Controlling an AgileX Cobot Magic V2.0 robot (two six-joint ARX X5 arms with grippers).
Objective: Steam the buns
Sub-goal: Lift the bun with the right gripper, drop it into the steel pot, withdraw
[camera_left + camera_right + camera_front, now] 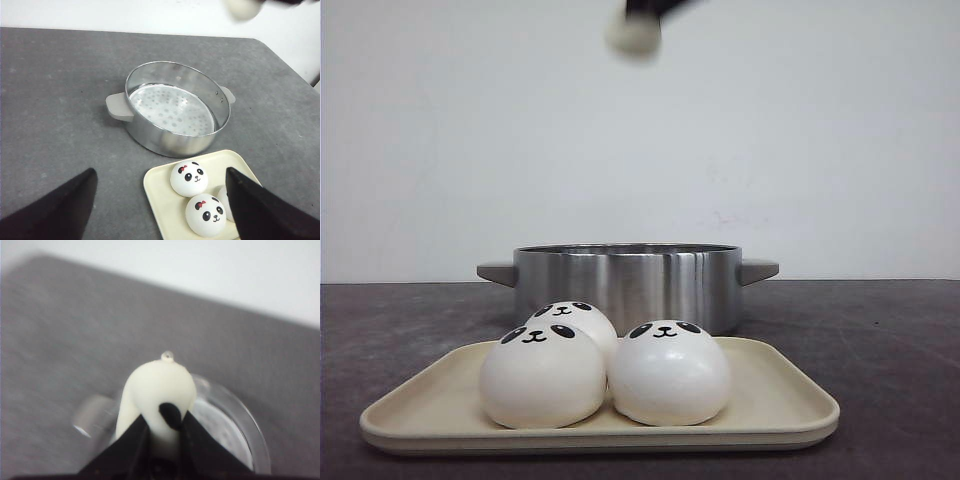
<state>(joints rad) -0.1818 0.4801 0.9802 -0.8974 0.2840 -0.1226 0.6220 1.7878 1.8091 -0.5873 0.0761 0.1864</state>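
Note:
Three white panda-faced buns sit on a cream tray [770, 410]: one front left [542, 376], one front right [669, 373], one behind them [573, 320]. In the left wrist view two show fully [188, 178] [205, 215]; the third is mostly hidden behind a finger. My right gripper [162, 427] is shut on a fourth bun [155, 392], squeezed between its fingers, held high above the steel steamer pot [625, 280]. That bun shows blurred at the top of the front view [634, 33]. My left gripper [160, 200] is open and empty above the tray's near side.
The steamer pot [175, 107] has a perforated floor, two grey handles and nothing inside. It stands just behind the tray on a dark grey table [900, 340]. A white wall is behind. The table's far corner shows in the left wrist view.

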